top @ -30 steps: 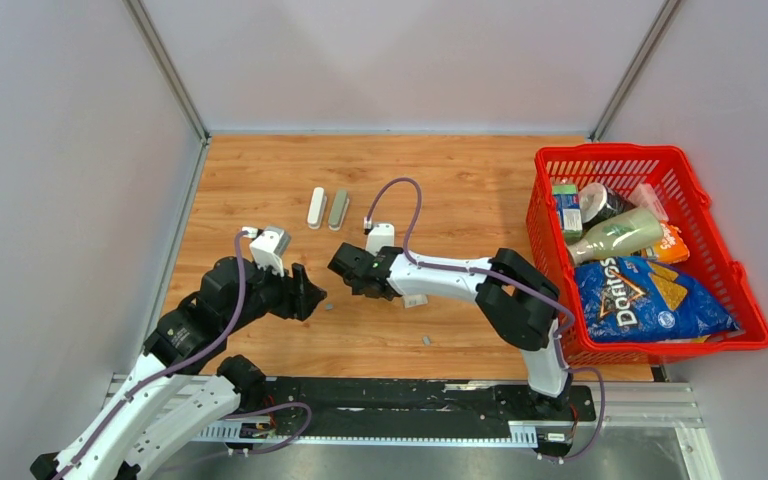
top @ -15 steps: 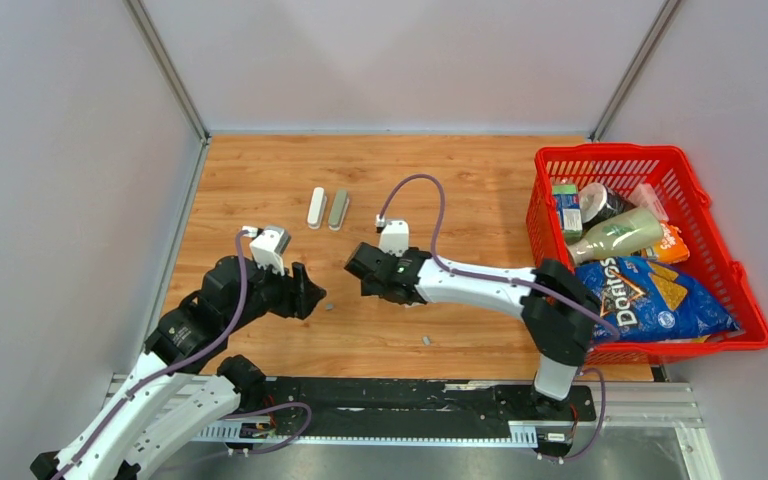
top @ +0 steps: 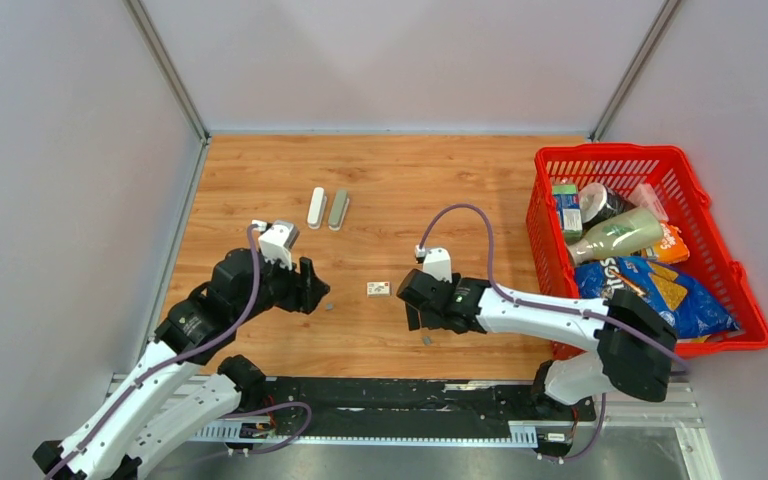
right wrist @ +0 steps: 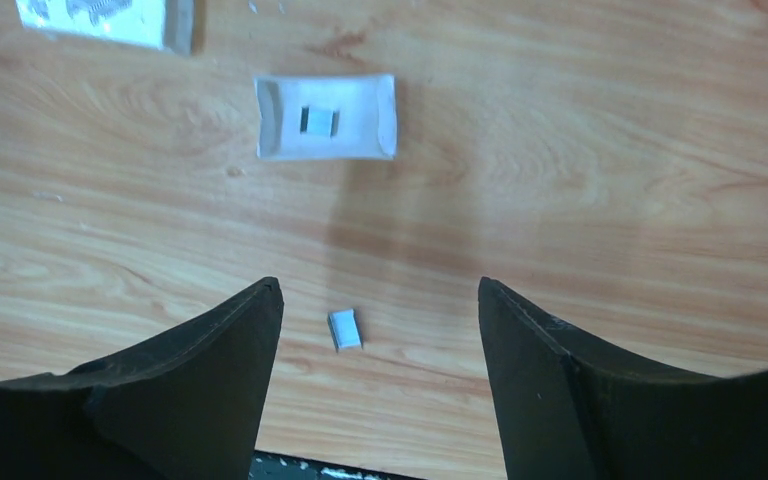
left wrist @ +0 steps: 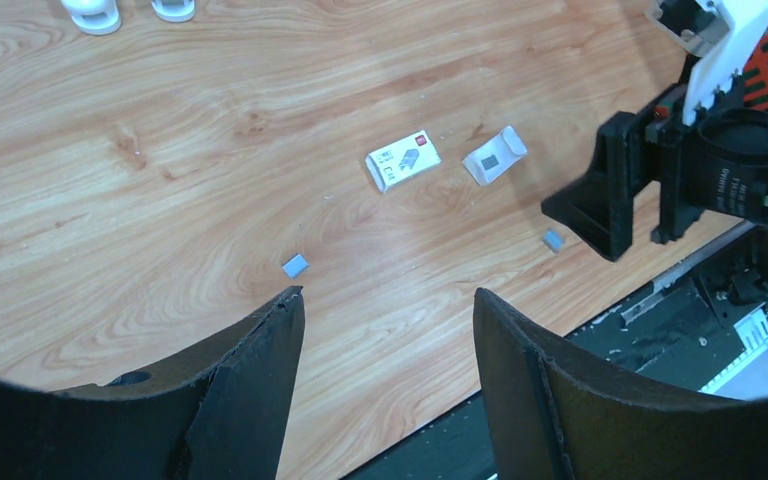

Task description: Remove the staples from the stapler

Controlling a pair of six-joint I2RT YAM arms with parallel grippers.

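Left gripper (left wrist: 385,305): jaws wide apart, empty, over bare wood; staple A (left wrist: 295,265) on the table (left wrist: 160,150) just ahead of its fingertips. Right gripper (right wrist: 380,300): jaws wide apart, empty; staple B (right wrist: 345,329) below, between the fingers, close to the table's near edge. Printed packet (left wrist: 403,160) and small white tray (left wrist: 494,155) between arms, free wood around

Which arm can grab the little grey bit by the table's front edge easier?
The right. The open right gripper hangs over that staple, seen between its fingers. The left gripper sits farther away, by a second staple.
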